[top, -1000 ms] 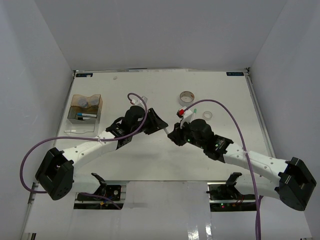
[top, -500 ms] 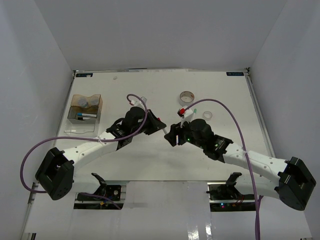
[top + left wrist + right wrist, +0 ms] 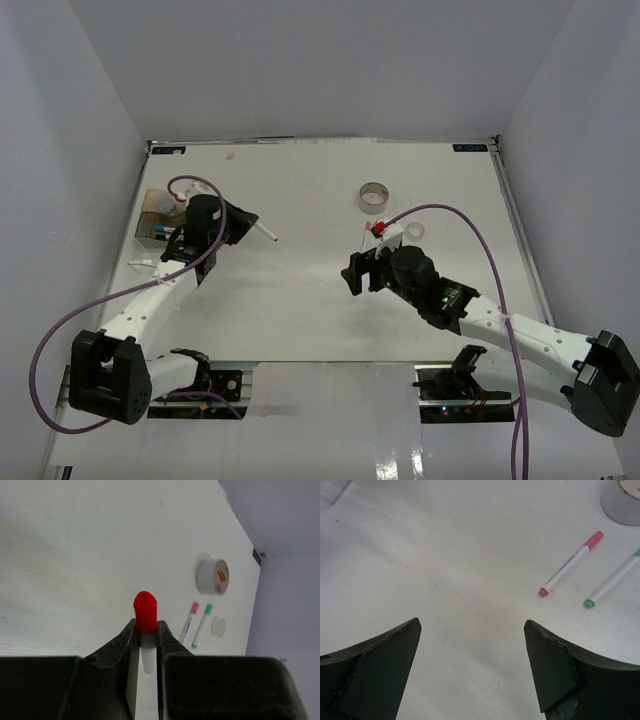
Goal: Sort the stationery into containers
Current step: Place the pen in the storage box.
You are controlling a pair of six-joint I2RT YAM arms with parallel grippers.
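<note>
Looking down from the top external view, you see your left tool [image 3: 240,222] clenched on a thin white marker with a red cap [image 3: 264,233], just right of the translucent amber-brown rectangular plastic box [image 3: 152,205] at the left side of the bench [image 3: 300,320]. Your right tool [image 3: 358,272] hangs mid-bench, well apart from the large grey tape roll [image 3: 375,197].

At the left wrist, both fingers [image 3: 125,640] pinch the marker at the base of its red cap. The pink-capped marker [image 3: 189,622] and green-capped marker [image 3: 202,625] lie side by side beyond.

At the right wrist, your tool is released, its fingers spread wide above the bench. Those two markers lie off to the right.
</note>
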